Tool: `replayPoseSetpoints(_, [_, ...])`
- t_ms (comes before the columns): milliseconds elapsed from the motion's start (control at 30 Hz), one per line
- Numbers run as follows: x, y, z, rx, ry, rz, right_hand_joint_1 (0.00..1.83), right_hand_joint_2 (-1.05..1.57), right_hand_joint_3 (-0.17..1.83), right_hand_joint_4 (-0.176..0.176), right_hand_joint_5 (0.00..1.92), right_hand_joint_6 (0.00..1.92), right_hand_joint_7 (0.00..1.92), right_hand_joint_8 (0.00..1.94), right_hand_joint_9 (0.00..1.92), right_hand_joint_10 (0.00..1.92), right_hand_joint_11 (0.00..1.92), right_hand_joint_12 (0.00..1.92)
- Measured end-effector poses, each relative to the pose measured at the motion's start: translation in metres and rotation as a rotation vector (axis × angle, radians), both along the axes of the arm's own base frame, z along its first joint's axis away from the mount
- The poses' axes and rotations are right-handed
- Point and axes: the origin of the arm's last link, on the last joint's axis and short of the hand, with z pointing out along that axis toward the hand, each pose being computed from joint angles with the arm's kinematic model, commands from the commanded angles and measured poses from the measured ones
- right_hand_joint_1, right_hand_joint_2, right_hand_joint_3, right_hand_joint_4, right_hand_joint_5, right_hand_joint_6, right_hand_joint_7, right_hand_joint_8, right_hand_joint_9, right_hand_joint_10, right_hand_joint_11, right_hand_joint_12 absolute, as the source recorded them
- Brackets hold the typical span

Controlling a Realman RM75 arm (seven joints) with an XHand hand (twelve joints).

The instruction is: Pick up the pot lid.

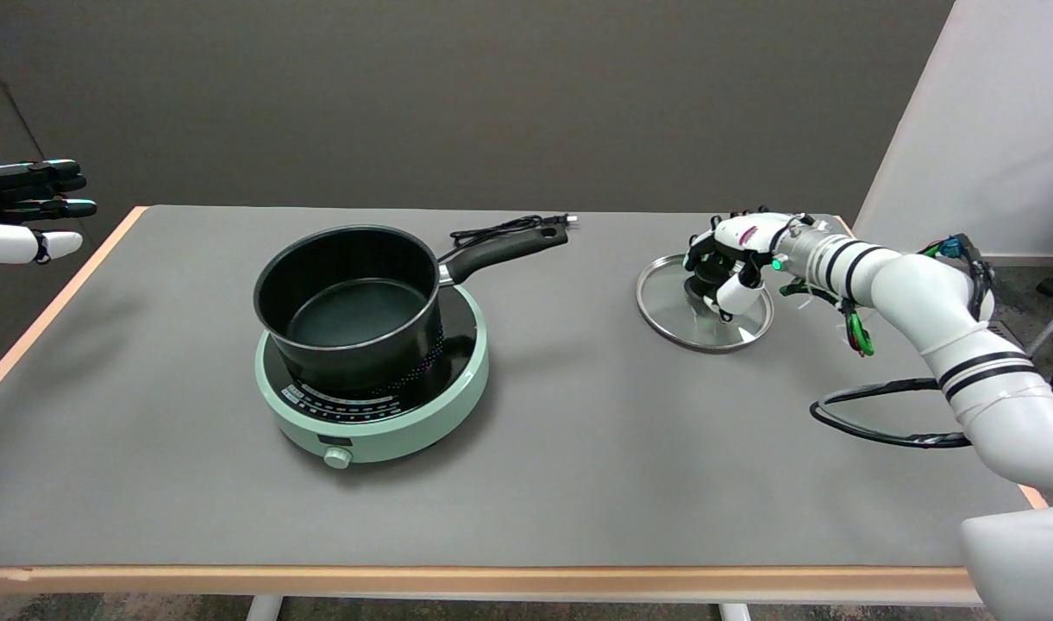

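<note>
While the right hand [731,259] reaches in from the right edge of the table [578,483], its fingers are curled around the black knob at the centre of the pot lid [703,304]. The lid is a round glass disc with a metal rim; being circular, it has no long axis. It lies on the right part of the table with the knob pointing upward. Whether the lid rests fully flat or has one edge raised cannot be told. Well apart to the left, a black saucepan [349,302] stands on a pale green induction cooker [375,392], its handle pointing toward the far right. A black power cord [500,229] lies behind the handle.
</note>
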Motion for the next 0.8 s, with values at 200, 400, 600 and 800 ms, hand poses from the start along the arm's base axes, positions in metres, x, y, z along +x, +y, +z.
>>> replayPoseSetpoints(200, [-0.0006,-0.0004,-0.0008,0.002,-0.002,-0.001,1.05,0.87,0.74,0.128,0.58,1.03,0.72,0.91,0.61,1.18,0.02,1.51])
replayPoseSetpoints(400, [-0.0004,-0.0008,-0.0011,0.001,-0.004,0.002,1.09,1.23,0.20,0.011,0.55,1.62,0.70,1.50,0.50,1.53,0.03,1.64])
replayPoseSetpoints(600, [-0.0006,-0.0007,-0.0013,0.001,-0.004,0.004,1.11,1.21,0.22,-0.001,0.56,1.61,0.73,1.46,0.54,1.60,0.00,1.74])
replayPoseSetpoints(800, [-0.0006,-0.0006,-0.0016,0.000,-0.007,0.008,1.12,1.25,0.12,-0.016,0.54,1.64,0.75,1.41,0.58,1.64,0.00,1.74])
